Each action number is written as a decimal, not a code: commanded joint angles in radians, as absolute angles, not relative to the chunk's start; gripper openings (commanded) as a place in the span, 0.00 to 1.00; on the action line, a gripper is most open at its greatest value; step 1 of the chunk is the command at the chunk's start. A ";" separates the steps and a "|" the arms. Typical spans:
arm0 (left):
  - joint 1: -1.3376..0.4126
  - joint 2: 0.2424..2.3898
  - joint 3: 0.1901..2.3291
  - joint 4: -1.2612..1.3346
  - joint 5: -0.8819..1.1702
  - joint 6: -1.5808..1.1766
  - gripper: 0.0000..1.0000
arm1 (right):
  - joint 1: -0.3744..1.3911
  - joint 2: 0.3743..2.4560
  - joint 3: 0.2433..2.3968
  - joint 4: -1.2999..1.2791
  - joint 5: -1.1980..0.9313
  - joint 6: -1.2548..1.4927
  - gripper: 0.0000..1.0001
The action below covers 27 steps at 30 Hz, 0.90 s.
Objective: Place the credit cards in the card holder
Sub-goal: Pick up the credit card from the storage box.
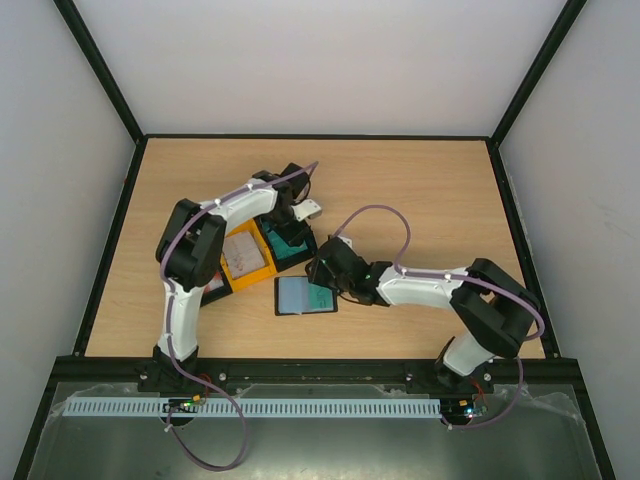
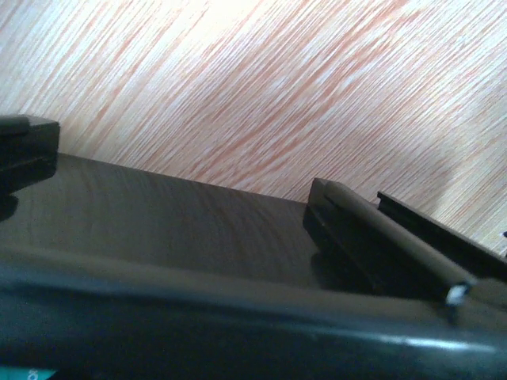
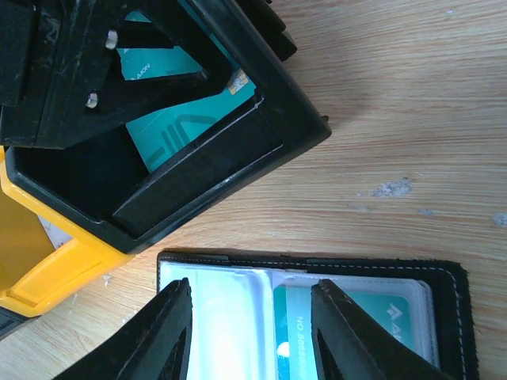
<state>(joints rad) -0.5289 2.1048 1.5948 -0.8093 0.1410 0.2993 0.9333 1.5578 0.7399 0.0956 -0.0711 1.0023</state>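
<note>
Scanning from the left of the overhead view, a whitish card (image 1: pixel 243 250) is seen lying flat in a yellow tray (image 1: pixel 250 276), squared to the tray's skewed walls. Just beside it on the right, a black tray (image 3: pixel 238 170) is occupied by a teal card (image 3: pixel 186 127). In the right wrist view its long axis is laid diagonally, and a small gold chip is shown near one corner. The left gripper (image 1: pixel 292 226) is lowered into this tray over the teal card. Its jaws are about half open and closing, though only blurred dark surfaces against pale striped woodgrain are given by its own camera. Nearer the bases, the card holder (image 1: pixel 305 296) is laid open on the wooden table (image 1: pixel 420 190), inner face up, its long axis running left to right with a slight tilt. In the right wrist view are its stitched black border, its glossy clear sleeves and a second teal card (image 3: pixel 380 317) in the right-hand sleeve made out. The right gripper (image 3: pixel 249 289) is held above the holder, jaws parted moderately and empty
</note>
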 commanded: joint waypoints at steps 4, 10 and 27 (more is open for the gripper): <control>-0.515 2.150 1.619 -0.891 0.215 0.338 0.42 | 0.929 1.604 0.801 0.081 -0.001 0.974 0.41; -0.511 2.125 1.620 -0.904 0.234 0.336 0.30 | 0.929 1.649 0.826 0.068 0.014 0.965 0.41; -0.511 1.995 1.583 -0.906 0.285 0.322 0.20 | 0.924 1.664 0.819 0.069 0.036 0.973 0.40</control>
